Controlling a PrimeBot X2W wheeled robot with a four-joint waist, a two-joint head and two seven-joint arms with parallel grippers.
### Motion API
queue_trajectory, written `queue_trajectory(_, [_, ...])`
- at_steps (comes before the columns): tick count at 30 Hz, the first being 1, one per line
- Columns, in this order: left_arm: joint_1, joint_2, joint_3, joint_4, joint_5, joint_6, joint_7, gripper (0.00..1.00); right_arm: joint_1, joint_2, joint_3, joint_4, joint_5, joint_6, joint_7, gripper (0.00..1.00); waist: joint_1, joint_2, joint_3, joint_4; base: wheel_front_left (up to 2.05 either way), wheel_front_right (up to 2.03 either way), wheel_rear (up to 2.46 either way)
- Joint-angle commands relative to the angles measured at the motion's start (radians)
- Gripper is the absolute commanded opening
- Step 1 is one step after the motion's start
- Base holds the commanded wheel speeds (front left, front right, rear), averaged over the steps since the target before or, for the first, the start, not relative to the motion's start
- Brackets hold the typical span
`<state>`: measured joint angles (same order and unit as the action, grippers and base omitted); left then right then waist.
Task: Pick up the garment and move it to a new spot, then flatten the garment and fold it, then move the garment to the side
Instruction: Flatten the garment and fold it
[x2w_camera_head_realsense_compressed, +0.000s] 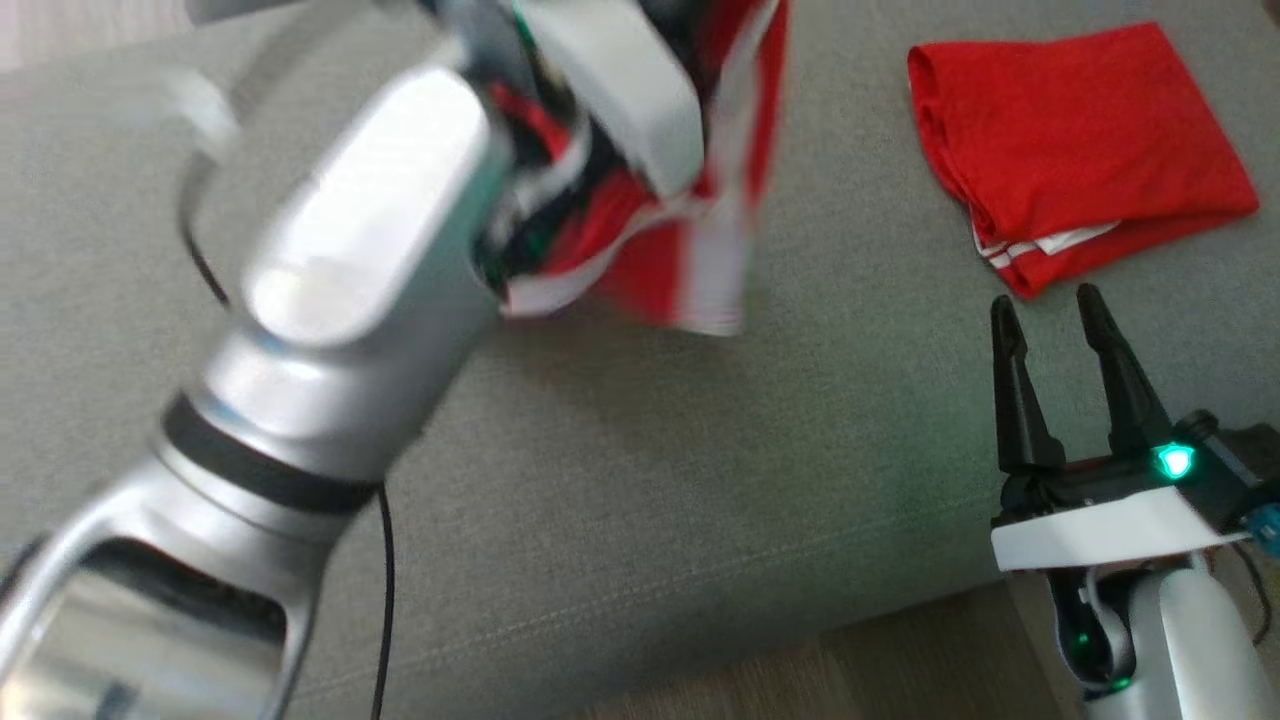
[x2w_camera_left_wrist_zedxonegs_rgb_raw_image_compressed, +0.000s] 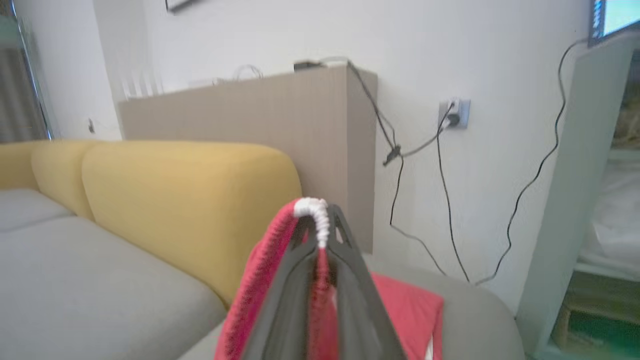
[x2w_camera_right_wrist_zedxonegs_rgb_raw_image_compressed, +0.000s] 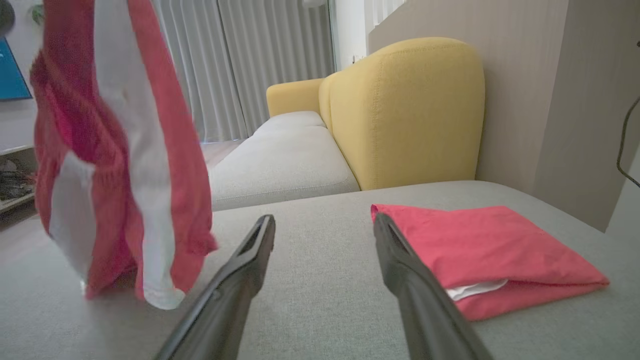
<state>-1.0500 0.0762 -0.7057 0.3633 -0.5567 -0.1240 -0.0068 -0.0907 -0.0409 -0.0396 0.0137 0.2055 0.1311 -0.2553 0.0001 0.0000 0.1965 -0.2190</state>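
The garment (x2w_camera_right_wrist_zedxonegs_rgb_raw_image_compressed: 120, 165), red with white stripes, hung bunched in the air over the grey seat cushion (x2w_camera_head_realsense_compressed: 700, 480), towards its left and far side. Its lower edge came down close to the cushion; whether it touched could not be told. Its top edge, a red fold with a white corded trim, was pinched between the two dark fingers of the left gripper (x2w_camera_left_wrist_zedxonegs_rgb_raw_image_compressed: 322, 220), which were pressed together on the cloth. In the head view the garment (x2w_camera_head_realsense_compressed: 690, 200) and the silver left arm (x2w_camera_head_realsense_compressed: 340, 280) holding it up were blurred.

The right gripper (x2w_camera_head_realsense_compressed: 1045, 297) hovered low over the right side of the cushion with its fingers spread and nothing between them. Just beyond its tips and slightly to the right lay a second red cloth (x2w_camera_head_realsense_compressed: 1080, 140), folded flat into a rough square with a bit of white showing at its near edge. It lay well apart from the hanging garment.

Behind the cushion stood a yellow backrest (x2w_camera_right_wrist_zedxonegs_rgb_raw_image_compressed: 405, 110), with a tan wooden panel (x2w_camera_left_wrist_zedxonegs_rgb_raw_image_compressed: 250, 115) behind it. Dark cables ran to a wall socket (x2w_camera_left_wrist_zedxonegs_rgb_raw_image_compressed: 454, 114), and pale curtains (x2w_camera_right_wrist_zedxonegs_rgb_raw_image_compressed: 250, 65) hung farther back.
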Motion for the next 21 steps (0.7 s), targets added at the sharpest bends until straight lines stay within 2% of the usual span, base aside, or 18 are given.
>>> queue_trajectory(1, [-0.035,0.036,0.049,-0.042,-0.018,-0.003,0.013,0.00,-0.007,-0.009,0.019,-0.036,0.010,0.000,-0.006,1.00,-0.0001,0.0000,-0.014,0.011,0.00,0.00,0.00])
queue_trajectory(4, [-0.017,0.057,0.106,-0.092,-0.095,0.004,0.050,0.00,0.004,-0.009,0.007,-0.049,0.014,0.000,-0.006,1.00,-0.0001,0.0000,-0.025,0.034,0.00,0.00,0.00])
queue_trajectory(6, [0.035,0.088,0.128,-0.122,-0.122,0.026,0.070,0.00,0.012,-0.009,-0.002,-0.055,0.011,0.000,-0.006,1.00,-0.0001,0.0000,-0.027,0.058,0.00,0.00,0.00])
queue_trajectory(12, [0.352,0.193,0.146,-0.148,-0.178,0.096,0.083,0.00,0.024,-0.009,0.021,-0.041,-0.008,0.000,-0.006,1.00,-0.0001,0.0000,-0.009,0.118,0.00,0.00,0.00])
queue_trajectory(16, [0.542,0.272,0.137,-0.105,-0.133,0.101,-0.034,0.00,0.007,-0.009,0.041,0.036,-0.021,0.000,-0.006,1.00,-0.0001,0.0000,0.005,0.143,0.00,0.00,0.00])
queue_trajectory(21, [0.649,0.276,0.137,-0.014,-0.127,0.083,-0.165,0.00,-0.052,-0.009,0.070,0.194,0.004,0.000,-0.006,1.00,-0.0001,0.0000,0.011,0.173,0.00,0.00,0.00])
